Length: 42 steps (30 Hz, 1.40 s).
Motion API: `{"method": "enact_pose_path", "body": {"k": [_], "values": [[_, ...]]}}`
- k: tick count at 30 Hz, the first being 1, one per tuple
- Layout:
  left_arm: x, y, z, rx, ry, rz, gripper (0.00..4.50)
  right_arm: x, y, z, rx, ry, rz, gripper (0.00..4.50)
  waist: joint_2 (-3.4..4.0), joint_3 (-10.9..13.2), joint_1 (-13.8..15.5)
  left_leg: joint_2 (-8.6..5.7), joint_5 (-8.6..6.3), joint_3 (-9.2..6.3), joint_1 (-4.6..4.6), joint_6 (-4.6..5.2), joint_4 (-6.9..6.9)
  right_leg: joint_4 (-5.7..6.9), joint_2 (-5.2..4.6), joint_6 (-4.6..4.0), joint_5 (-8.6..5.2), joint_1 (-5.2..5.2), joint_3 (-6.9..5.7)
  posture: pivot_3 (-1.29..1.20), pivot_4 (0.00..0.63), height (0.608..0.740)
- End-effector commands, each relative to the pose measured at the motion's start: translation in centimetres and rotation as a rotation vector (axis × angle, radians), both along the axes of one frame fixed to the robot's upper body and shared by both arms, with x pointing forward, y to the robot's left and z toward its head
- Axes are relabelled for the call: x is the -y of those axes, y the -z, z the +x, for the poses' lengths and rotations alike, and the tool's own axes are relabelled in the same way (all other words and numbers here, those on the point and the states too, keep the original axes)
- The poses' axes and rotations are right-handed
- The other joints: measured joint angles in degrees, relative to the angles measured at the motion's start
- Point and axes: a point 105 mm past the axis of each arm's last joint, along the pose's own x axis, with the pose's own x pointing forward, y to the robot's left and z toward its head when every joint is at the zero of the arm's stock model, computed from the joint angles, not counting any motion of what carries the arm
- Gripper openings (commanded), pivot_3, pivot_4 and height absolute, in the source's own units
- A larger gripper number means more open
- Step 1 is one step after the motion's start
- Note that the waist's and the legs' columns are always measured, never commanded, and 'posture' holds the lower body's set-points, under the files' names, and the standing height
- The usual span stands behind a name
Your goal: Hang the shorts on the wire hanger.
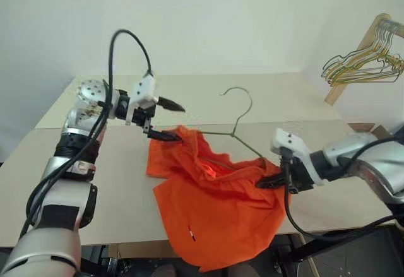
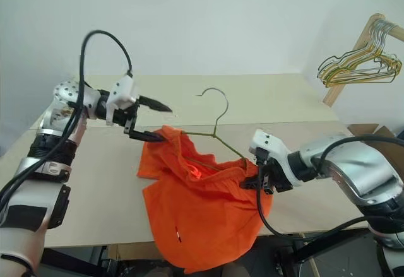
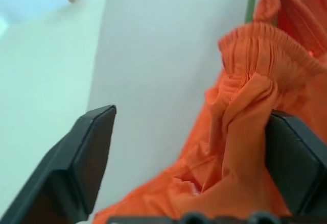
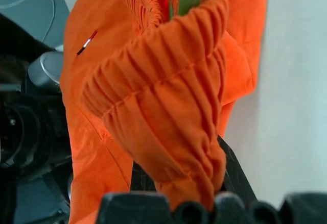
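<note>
Orange shorts (image 1: 214,217) are being pinched at the waistband by the right gripper (image 1: 273,180); with the left gripper (image 1: 169,120) spread apart, they could slide off the wire hanger (image 1: 243,139).

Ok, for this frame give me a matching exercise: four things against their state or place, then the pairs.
Things:
1. left gripper
2. right gripper
3. wire hanger
4. shorts

States or places:
A. hook up above the table, arms inside the waistband
B. shut on the waistband
C. draped over the table's near edge
D. open, fabric against one finger

Pairs: 1-D, 2-B, 3-A, 4-C
</note>
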Motion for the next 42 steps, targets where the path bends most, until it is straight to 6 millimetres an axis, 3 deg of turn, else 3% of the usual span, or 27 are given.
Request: {"method": "enact_pose_path", "body": {"k": [1,4,8,13,16,24,29,37,42], "values": [[-0.7,-4.1,0.8,0.018,-0.111,-0.24,4.48,1.4,-0.9,-0.5,0.02,0.12,0.032,0.0,0.0,0.0,-0.01,0.0,0.0,-0.01,0.0,0.0,0.0,0.01,0.0,0.0,0.0,0.0,0.0,-0.09,0.0,0.74],[-0.1,-5.7,-0.1,0.016,-0.111,-0.355,4.48,2.9,-0.5,-1.0,0.003,0.261,0.059,0.0,-0.01,-0.01,-0.02,0.0,0.0,-0.05,-0.01,0.0,0.0,0.02,0.0,0.0,0.0,0.0,0.0,-0.11,0.0,0.74],[2.5,-7.1,-2.8,0.001,-0.039,-0.476,4.48,4.7,-0.4,-1.1,0.005,0.469,0.114,0.0,-0.02,-0.02,-0.06,0.01,0.0,-0.07,0.02,0.0,0.02,0.06,-0.05,0.0,0.0,0.04,0.06,-0.13,0.0,0.74],[5.1,-8.1,-5.2,-0.022,0.05,-0.561,4.48,7.5,-0.3,0.7,0.088,0.775,0.21,0.0,0.01,-0.07,-0.22,0.0,0.0,-0.05,0.18,-0.01,-0.04,0.15,-0.03,-0.01,0.02,0.09,0.17,-0.16,0.0,0.74],[5.7,-8.5,-6.0,-0.048,0.096,-0.595,4.48,9.8,0.1,2.1,0.146,1.009,0.215,0.0,0.32,-0.29,-0.68,-0.02,0.01,0.06,0.25,-0.02,-0.09,0.13,-0.03,-0.01,0.02,0.11,0.3,-0.17,0.0,0.74],[5.8,-9.1,-5.9,-0.064,0.112,-0.623,4.48,14.5,0.5,3.0,0.192,1.427,0.173,0.0,0.71,-0.53,-3.78,-0.06,0.02,0.18,0.34,-0.04,-0.24,0.08,0.0,0.0,0.01,0.14,0.45,-0.2,0.0,0.74],[5.5,-8.9,-5.6,-0.059,0.099,-0.616,4.48,16.9,-0.4,3.4,0.21,1.706,0.213,0.0,0.93,-0.64,-6.02,-0.06,0.02,0.18,0.35,-0.04,-0.26,0.08,0.01,0.0,0.01,0.17,0.52,-0.2,0.0,0.74],[5.2,-8.6,-5.6,-0.045,0.087,-0.601,4.48,21.3,-3.7,2.9,0.241,1.982,0.269,0.0,1.35,-0.74,-6.67,-0.09,0.02,0.18,0.45,-0.03,-0.3,-0.01,0.01,0.02,0.0,0.33,0.51,-0.18,0.0,0.74],[4.9,-8.6,-5.6,-0.035,0.071,-0.604,4.48,23.2,-5.8,2.3,0.273,2.058,0.306,0.0,1.53,-0.7,-6.53,-0.1,0.01,0.19,1.01,0.0,-0.46,-0.33,0.02,0.08,-0.03,0.95,0.48,-0.17,0.0,0.74]]}}
